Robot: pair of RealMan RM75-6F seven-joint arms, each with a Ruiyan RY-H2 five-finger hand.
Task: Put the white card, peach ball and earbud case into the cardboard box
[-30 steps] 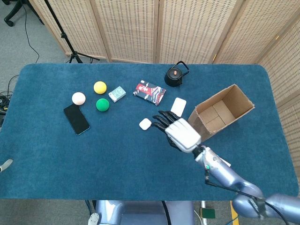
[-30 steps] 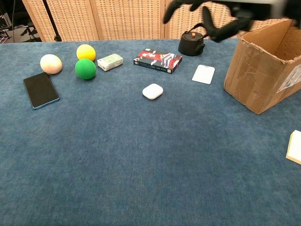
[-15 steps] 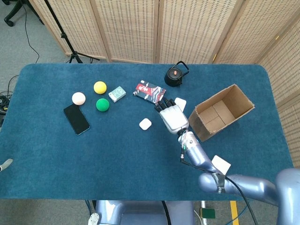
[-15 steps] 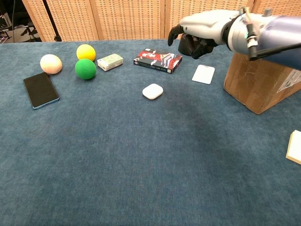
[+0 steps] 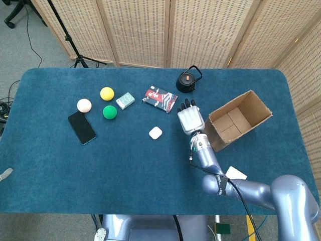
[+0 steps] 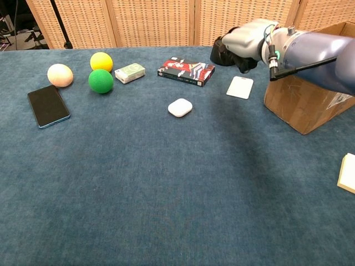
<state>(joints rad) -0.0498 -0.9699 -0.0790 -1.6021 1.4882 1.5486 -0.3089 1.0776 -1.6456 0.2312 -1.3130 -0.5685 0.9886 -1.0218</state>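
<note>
The right hand (image 6: 248, 40) hovers over the white card (image 6: 239, 87) lying flat on the counter (image 6: 166, 183) beside the box (image 6: 310, 83), fingers apart and empty; it must next lower and pinch the card's edge.

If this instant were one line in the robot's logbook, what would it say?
stage: reaching | right hand above flat white card, holding nothing | peach ball, white earbud case on table | brown cardboard box empty | left hand unseen

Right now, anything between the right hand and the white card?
Nothing visible. The right hand hovers just above and behind the white card, which lies flat and bare on the table, beside the cardboard box.
</note>
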